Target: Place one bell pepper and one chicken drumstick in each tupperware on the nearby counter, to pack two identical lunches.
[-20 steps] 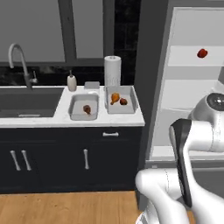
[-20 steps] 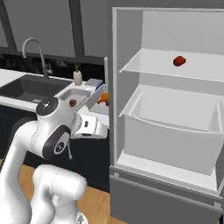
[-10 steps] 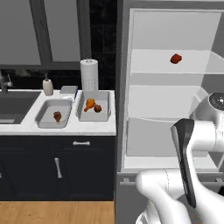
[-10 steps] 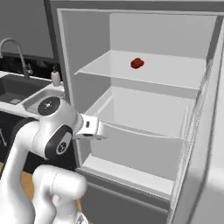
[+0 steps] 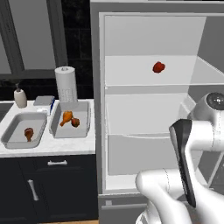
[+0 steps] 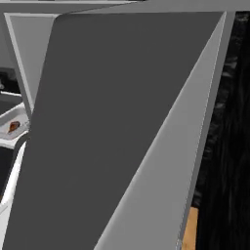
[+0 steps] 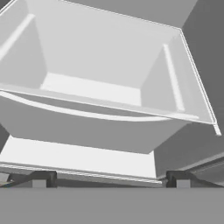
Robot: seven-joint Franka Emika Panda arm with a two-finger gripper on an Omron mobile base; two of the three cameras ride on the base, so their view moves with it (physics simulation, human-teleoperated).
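A red bell pepper (image 5: 158, 67) lies alone on the upper shelf of the open fridge (image 5: 148, 105). On the counter (image 5: 48, 148) to its left stand two grey tupperware tubs. The left tub (image 5: 13, 139) holds a dark brown chicken drumstick (image 5: 29, 133). In the right tub (image 5: 85, 119) lie an orange drumstick (image 5: 66, 117) and a darker pepper (image 5: 75, 122). My gripper (image 7: 111, 179) is open and holds nothing. It faces the pale fridge drawer (image 7: 100, 92), with its fingertips (image 7: 43, 178) low in the hand view.
A paper towel roll (image 5: 65, 84) and a soap bottle (image 5: 20, 97) stand behind the tubs. The grey fridge door (image 6: 122, 122) blocks most of the right base view; a tub corner (image 6: 9, 140) peeks out at its left. Dark cabinets (image 5: 43, 183) sit under the counter.
The base has driven right, so the sink has slid almost out of both views and the open fridge is now in front. The gripper has stayed open.
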